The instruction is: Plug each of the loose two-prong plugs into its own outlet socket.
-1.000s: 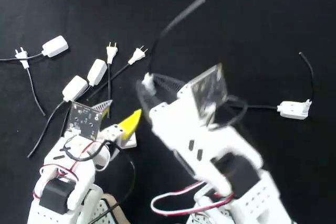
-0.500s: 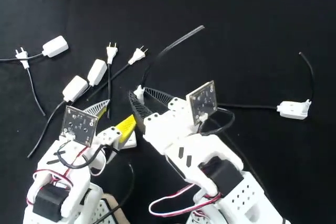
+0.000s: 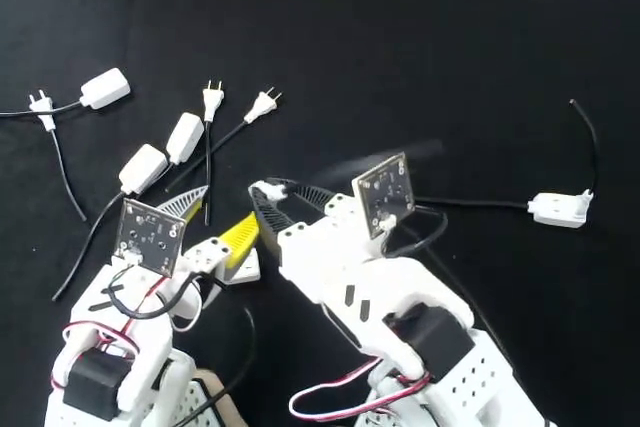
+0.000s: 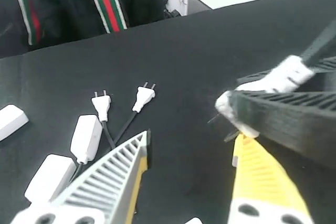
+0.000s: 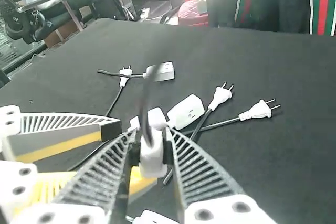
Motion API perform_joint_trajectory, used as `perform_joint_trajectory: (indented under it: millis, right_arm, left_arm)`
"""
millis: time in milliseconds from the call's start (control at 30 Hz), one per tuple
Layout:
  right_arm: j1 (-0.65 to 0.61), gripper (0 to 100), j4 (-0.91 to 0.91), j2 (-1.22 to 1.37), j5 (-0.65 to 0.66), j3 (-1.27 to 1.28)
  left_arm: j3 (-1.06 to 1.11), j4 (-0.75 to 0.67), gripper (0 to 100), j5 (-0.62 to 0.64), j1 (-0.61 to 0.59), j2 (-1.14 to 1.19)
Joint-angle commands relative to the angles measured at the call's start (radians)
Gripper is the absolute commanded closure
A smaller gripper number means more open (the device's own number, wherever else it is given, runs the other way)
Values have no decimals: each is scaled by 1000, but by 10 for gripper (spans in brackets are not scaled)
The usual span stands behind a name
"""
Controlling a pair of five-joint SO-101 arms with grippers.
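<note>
My right gripper (image 5: pixel 152 139) is shut on a white two-prong plug (image 5: pixel 152 157), whose black cord rises from between the fingers. In the high view this plug (image 3: pixel 268 189) sits at the tips of the black fingers, well above the table's middle, just beyond my left gripper (image 3: pixel 235 207). That left gripper (image 4: pixel 191 140) stands open with nothing between its yellow fingers. Two loose plugs (image 3: pixel 212 99) (image 3: pixel 263 104) lie side by side farther back. Two white sockets (image 3: pixel 184 137) (image 3: pixel 142 168) lie just left of them.
At the far left another plug (image 3: pixel 42 105) lies next to a socket (image 3: pixel 104 88). A socket (image 3: pixel 558 209) with a black cord lies at the right. A small white block (image 3: pixel 246 267) sits under the left gripper. Black cords trail across the dark table (image 3: pixel 450 57).
The right arm has pulled back and come down with the plug, whose cord swung down from the back. The left arm drew back slightly at first, then kept still.
</note>
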Motion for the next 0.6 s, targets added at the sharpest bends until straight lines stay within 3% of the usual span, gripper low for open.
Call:
perform_joint_trajectory:
  millis: [0,300,367,567]
  right_arm:
    - [-14,987,31,1,-9,-76]
    - [-8,987,14,10,-6,-93]
    - [-8,987,20,12,-2,-102]
    - [40,987,83,157,63,-119]
  left_arm:
    - [-7,-31,737,-17,-27,-3]
    - [18,-8,737,-64,-18,-3]
    - [12,29,737,-124,-28,-3]
    - [21,146,740,-382,-246,-3]
